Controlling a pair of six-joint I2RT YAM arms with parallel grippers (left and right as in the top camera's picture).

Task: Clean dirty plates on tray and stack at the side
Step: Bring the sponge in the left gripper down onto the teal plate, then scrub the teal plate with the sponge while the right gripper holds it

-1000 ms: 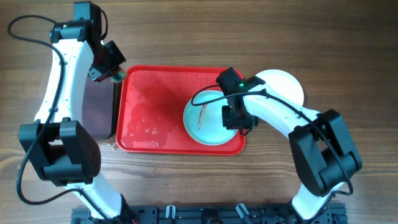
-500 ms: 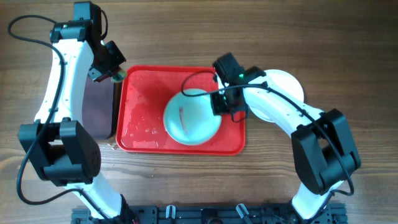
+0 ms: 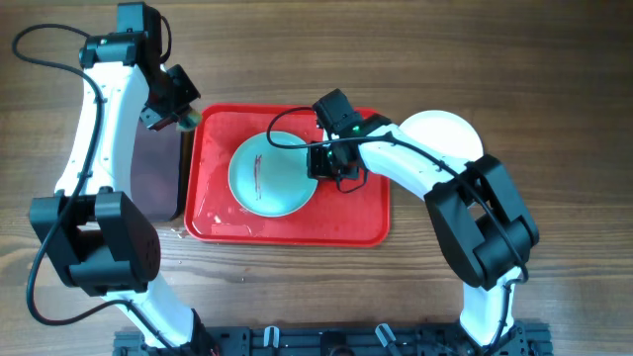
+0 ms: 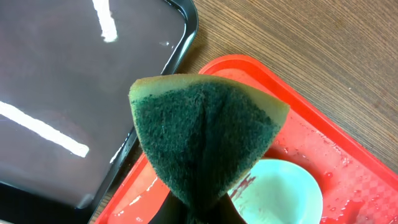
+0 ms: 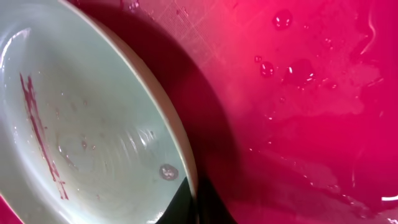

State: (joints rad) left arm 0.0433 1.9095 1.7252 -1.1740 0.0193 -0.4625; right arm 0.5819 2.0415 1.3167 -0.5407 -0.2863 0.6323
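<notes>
A pale turquoise plate [image 3: 269, 173] with a dark brown smear sits over the middle of the red tray [image 3: 218, 222]. My right gripper [image 3: 323, 163] is shut on its right rim; the wrist view shows the rim [image 5: 180, 155] pinched between the fingers above the wet tray [image 5: 298, 93]. A white plate [image 3: 450, 133] lies on the table right of the tray. My left gripper [image 3: 178, 117] is shut on a green sponge [image 4: 202, 134] above the tray's top left corner [image 4: 261, 65]. The turquoise plate also shows in the left wrist view [image 4: 283, 190].
A black tray [image 3: 153, 173] lies left of the red tray, also in the left wrist view [image 4: 68, 93]. Water drops cover the red tray's floor. Bare wooden table [image 3: 554, 89] surrounds the trays.
My right gripper has dragged the turquoise plate leftward from the tray's right side to its middle. The left arm with the sponge has not moved.
</notes>
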